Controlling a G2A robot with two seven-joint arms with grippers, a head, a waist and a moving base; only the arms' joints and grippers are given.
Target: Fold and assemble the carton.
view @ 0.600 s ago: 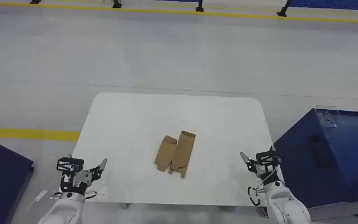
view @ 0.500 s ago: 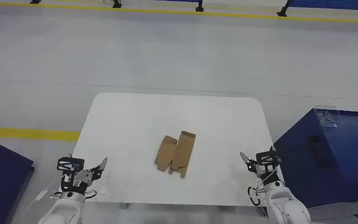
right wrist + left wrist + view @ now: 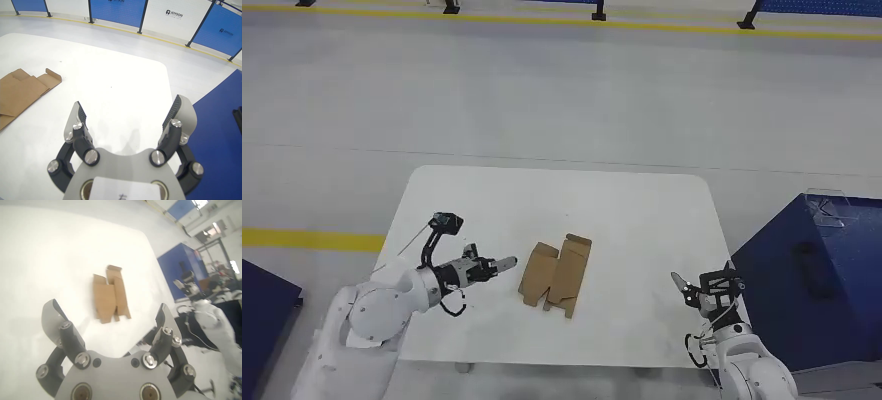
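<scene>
white surface [image 3: 642,210]: the carton [image 3: 555,273] lies flat and unassembled near its middle. left hand [image 3: 106,306]: spread wide, empty, just beside the carton's left side, not touching. right hand [image 3: 128,101]: equally wide, empty, at the right front edge, well apart. judgement: first grasp pending; approach low, pinch one free flap edge, and bring the right hand in to brace.

carton [image 3: 556,272] flat on table [image 3: 642,210], room all round

The carton [image 3: 555,274] is matt brown cardboard, the table [image 3: 642,220] smooth and white, the jaws dull grey metal.
</scene>
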